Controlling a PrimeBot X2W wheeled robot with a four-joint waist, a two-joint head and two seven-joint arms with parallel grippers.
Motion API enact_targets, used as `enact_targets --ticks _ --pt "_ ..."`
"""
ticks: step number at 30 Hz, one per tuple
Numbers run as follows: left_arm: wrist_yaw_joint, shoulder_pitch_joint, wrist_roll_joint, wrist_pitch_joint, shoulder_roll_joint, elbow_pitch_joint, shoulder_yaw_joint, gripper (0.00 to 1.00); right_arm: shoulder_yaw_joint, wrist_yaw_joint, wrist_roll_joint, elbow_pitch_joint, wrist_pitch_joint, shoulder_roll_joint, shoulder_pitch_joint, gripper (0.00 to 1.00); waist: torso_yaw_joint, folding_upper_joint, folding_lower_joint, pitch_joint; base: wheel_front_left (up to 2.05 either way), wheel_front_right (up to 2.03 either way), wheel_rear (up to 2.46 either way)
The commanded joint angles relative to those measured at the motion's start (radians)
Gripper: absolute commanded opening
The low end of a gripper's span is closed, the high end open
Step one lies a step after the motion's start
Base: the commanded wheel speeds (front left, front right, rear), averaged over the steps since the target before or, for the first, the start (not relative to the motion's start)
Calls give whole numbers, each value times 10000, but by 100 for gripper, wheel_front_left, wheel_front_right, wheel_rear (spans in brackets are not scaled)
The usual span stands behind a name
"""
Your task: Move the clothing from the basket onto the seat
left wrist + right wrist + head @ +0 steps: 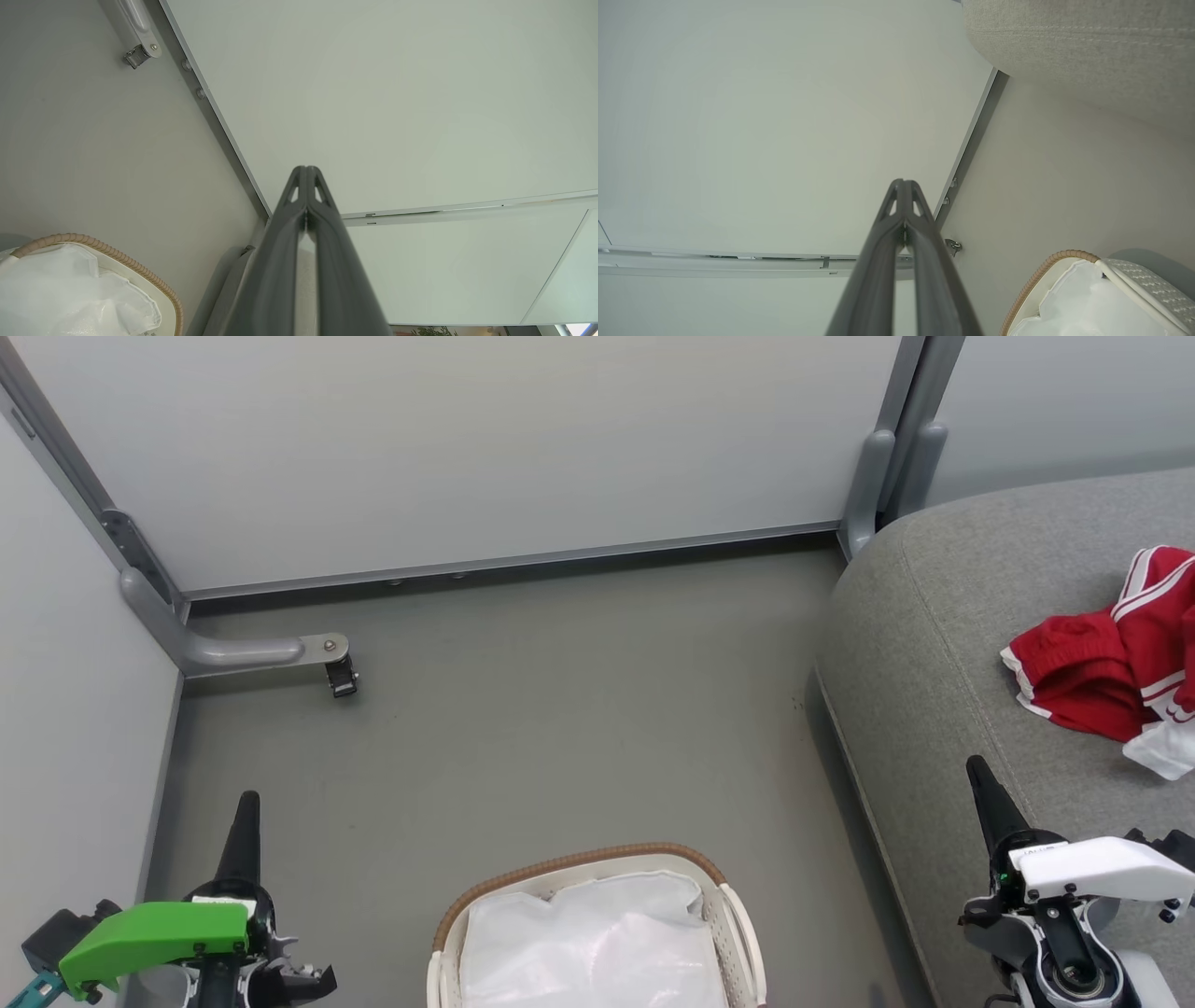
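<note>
Quick headcount here: I'm seeing one basket (pixel 579 861) with one liner (pixel 597 943) sitting in it, one seat (pixel 934 635), and one red heap of clothing (pixel 1092 681). I'm not managing to tell how many pieces are bunched up in that heap, sorry. Two grippers are showing, a left gripper (pixel 248 799) and a right gripper (pixel 977 765). Besides that I'm counting one bracket foot (pixel 243 653) carrying one caster (pixel 342 681), plus two little bolts (pixel 187 64).

The red clothes (pixel 1083 681) run off the right edge; the basket (pixel 560 868) is cut by the bottom edge; its white sheet (pixel 588 943) hides the inside.
</note>
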Motion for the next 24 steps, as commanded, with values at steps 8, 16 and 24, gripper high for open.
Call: enact_targets --ticks 8,16,24 --pt "-26 -245 -769 200 2 -119 64 0 -76 -5 786 -141 199 -66 151 0 -44 0 0 -68 0 0 0" --pt "-28 -289 -1327 349 -5 -173 78 0 -112 -6 1375 -197 361 -71 183 0 -84 0 0 -132 0 0 0" --pt "-30 -307 -1844 503 -9 -212 90 0 -151 -6 1938 -247 488 -75 216 0 -125 0 0 -197 0 0 0"
